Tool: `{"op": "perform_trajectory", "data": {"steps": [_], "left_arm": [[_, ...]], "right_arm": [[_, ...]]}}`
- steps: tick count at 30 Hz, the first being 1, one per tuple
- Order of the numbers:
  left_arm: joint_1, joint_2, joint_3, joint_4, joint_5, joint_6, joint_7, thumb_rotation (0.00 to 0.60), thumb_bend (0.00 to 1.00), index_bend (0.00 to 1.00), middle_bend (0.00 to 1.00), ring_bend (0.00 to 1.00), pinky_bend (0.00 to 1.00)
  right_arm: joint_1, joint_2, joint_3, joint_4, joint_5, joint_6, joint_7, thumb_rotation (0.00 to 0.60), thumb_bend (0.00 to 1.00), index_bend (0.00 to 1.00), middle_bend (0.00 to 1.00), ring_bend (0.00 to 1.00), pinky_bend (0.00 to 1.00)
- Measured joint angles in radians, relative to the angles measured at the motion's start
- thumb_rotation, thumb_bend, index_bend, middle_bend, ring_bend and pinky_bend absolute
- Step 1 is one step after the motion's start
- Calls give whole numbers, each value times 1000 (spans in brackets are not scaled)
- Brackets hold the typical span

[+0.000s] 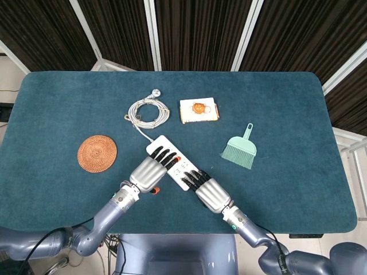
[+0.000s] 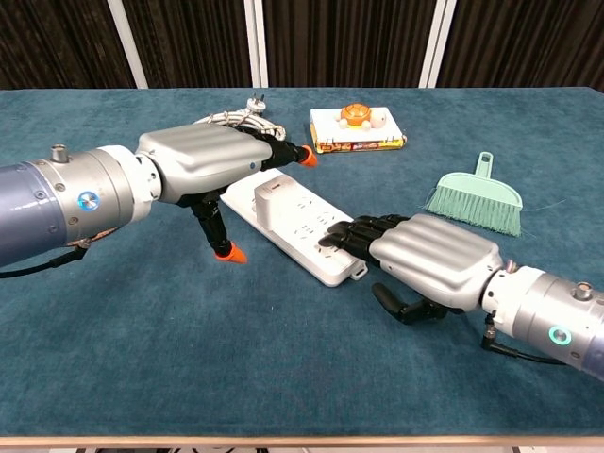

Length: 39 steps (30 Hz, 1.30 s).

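- White plastic power strip (image 1: 170, 161) lies slantwise on your teal felt table (image 1: 287, 109), near the middle, a white plug block (image 2: 269, 206) standing in it.
- Your left hand (image 1: 152, 170) hovers flat over its upper end, fingers stretched and spread, holding nothing.
- Your right hand (image 1: 207, 190) rests its fingertips (image 2: 332, 239) on the lower end, fingers straight, gripping nothing.
- Behind lies the coiled grey cable (image 1: 147, 110); the mint dustpan brush (image 1: 241, 149) sits to the right.
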Motion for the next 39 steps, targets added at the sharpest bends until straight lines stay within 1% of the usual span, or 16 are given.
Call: {"op": "perform_trajectory", "data": {"steps": [7,14,22,25,29,39], "left_arm": [[-13,-20,15,27,-12,6,-3,600,0,103,125,9,1],[-31,-55,20,88,-17,12,-1,600,30,154,205,52,61],[-56,-109,13,178,-13,20,-29,600,32,169,215,58,68],[-62,-117,5,194,-10,22,-48,600,45,188,231,58,68],[-70,-122,0,217,-10,19,-64,600,79,241,270,71,73],[-92,-135,-2,276,-21,7,-77,600,118,278,310,82,87]], "right_arm": [[2,-7,-22,10,-2,9,8,600,752,81,80,91,182],[1,-7,-39,15,5,13,4,600,753,85,83,93,182],[0,0,-49,12,12,24,-1,600,752,89,88,96,182],[1,4,-50,9,13,29,-1,600,753,89,88,96,181],[1,8,-52,6,18,33,-1,600,754,89,89,96,182],[-1,14,-62,3,27,42,-3,600,753,92,90,97,182]]}}
